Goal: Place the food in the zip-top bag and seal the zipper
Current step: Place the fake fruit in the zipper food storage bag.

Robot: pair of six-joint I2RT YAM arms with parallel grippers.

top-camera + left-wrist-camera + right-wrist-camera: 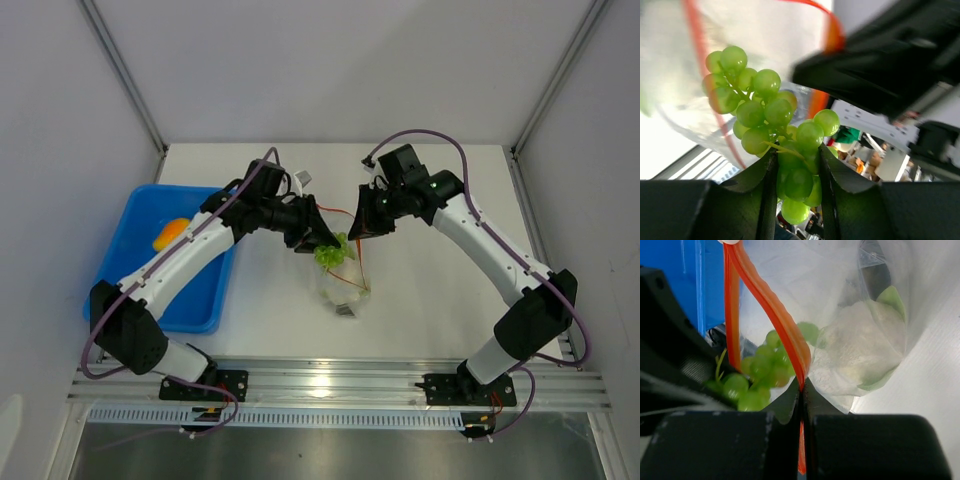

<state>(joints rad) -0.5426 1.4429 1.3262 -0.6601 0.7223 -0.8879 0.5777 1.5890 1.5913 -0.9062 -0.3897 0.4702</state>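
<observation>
left gripper [797,161]: we are clamping a bunch of green toy grapes [765,107] at the bag's open mouth.
right gripper [802,390]: we are pinching the thin orange-red zipper strip [772,305], jaws closed on it.
bag: the clear crinkly plastic zip-top bag [840,280] is sitting mid-table, with a white-and-green cauliflower-like piece [860,340] lying inside.
tray: the blue rectangular plastic tray [140,225] is sitting at the left, holding a yellow-orange oval fruit [172,233].

Setting: robotics laboratory test cell. Evidence: white table [430,300] walled by plain white panels [330,60] set in aluminium posts [125,75]. A slotted aluminium rail [340,385] along the near edge carries the bolted left arm [190,255] and right arm [490,245], both trailing purple cables [455,150].
</observation>
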